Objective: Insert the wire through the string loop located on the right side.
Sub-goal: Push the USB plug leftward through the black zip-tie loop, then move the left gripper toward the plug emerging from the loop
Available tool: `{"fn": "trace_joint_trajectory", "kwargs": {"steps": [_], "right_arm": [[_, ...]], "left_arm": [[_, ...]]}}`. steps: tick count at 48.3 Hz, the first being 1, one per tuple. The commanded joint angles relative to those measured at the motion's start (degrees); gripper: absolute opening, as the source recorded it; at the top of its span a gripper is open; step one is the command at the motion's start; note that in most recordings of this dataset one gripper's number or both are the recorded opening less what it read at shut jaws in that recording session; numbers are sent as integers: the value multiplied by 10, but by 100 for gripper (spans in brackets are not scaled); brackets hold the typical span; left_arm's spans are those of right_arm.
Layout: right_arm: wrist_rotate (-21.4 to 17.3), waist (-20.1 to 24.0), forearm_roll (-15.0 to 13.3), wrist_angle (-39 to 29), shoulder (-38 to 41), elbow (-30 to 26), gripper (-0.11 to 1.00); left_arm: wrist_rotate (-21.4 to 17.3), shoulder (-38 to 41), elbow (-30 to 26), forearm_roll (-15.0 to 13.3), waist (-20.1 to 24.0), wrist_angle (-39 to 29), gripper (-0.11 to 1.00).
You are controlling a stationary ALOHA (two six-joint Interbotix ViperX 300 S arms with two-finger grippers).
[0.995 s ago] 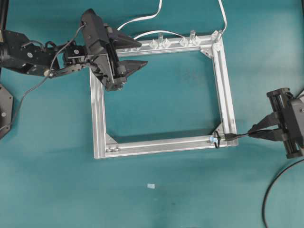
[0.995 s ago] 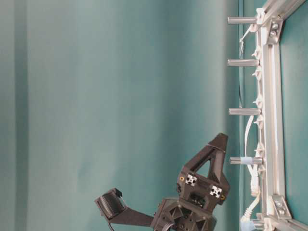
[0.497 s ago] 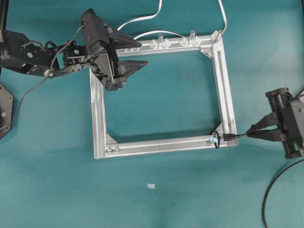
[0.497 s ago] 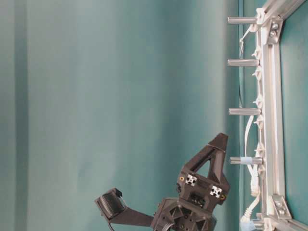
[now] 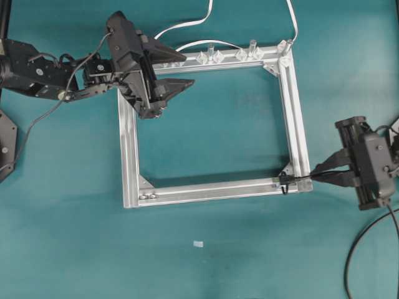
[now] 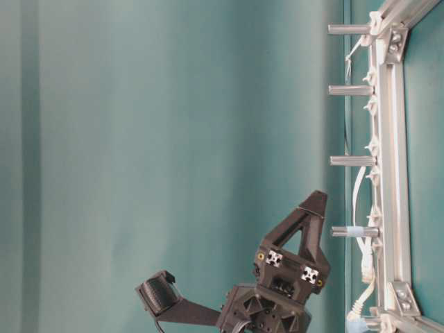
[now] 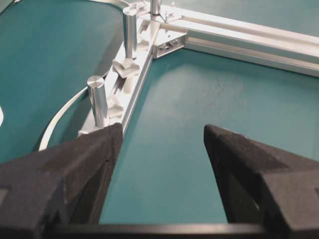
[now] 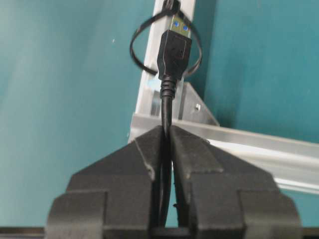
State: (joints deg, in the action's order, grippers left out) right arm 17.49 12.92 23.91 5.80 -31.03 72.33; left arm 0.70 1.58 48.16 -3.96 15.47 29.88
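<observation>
From the right wrist view, the right gripper is clamped on the wire just behind its plug; the plug juts straight out beyond the fingertips, its long axis in line with the gripper's reach; its metal tip sits at or just inside the loop, which stands as an open ring directly ahead, tied to the frame; whether the tip has fully passed the ring's plane I cannot tell. Seen from overhead, the plug lies along the frame's near rail at its right corner, pointing left; the right arm is by far the nearer, so the move ahead looks like a straight push along that axis. Farther off, the left gripper hangs with jaws apart and empty over the frame's far left corner.
</observation>
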Motion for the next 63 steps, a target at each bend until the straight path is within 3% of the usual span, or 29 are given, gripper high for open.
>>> {"fn": "trace_joint_trajectory", "kwargs": {"steps": [1,29,51,63], "right_arm": [[1,-2,-1,9,14,-21,6],[1,-2,-1,40,114,-77,6],[1,-2,-2,40,127,-85,6],[1,-2,-2,40,127,-84,6]], "left_arm": [[4,-9,-12,2,-1,1,72],[4,-9,-12,3,-1,-8,72],[4,-10,-13,3,-2,-8,72],[4,-9,-17,3,-27,-8,72]]}}
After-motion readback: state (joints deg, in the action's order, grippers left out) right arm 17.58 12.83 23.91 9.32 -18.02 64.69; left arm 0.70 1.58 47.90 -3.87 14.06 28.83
